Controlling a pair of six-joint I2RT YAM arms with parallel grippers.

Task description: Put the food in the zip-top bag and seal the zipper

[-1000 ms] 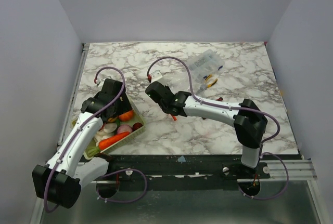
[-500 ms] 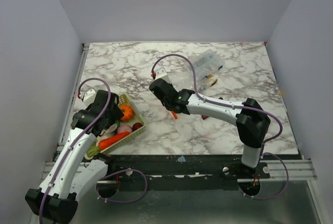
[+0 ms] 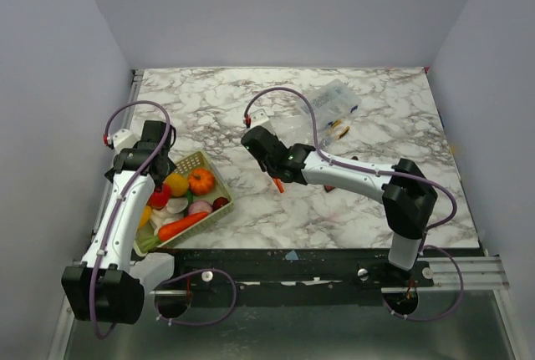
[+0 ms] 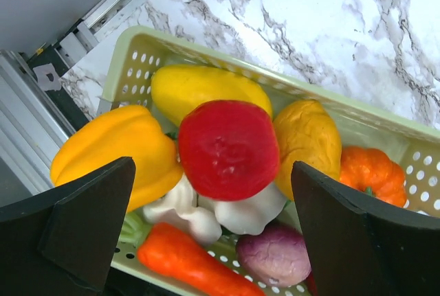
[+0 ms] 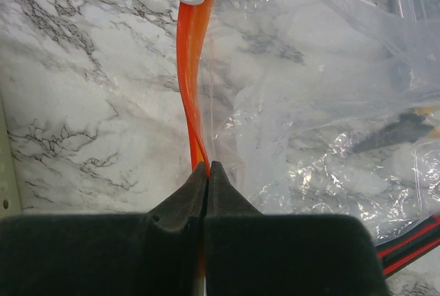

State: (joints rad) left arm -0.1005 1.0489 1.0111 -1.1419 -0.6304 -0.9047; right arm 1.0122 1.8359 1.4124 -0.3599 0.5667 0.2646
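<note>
While left tool (image 4: 221,203) hangs spread over food (image 4: 227,148) inside the basket (image 4: 206,52) | right tool (image 5: 207,169) pinches zipper (image 5: 192,69) at bag (image 5: 302,97) edge

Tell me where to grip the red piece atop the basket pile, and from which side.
Probably best: grip the red piece across its rounded middle, coming straight down from above. It sits topmost in the basket, flanks exposed, and the open left gripper straddles it.
</note>
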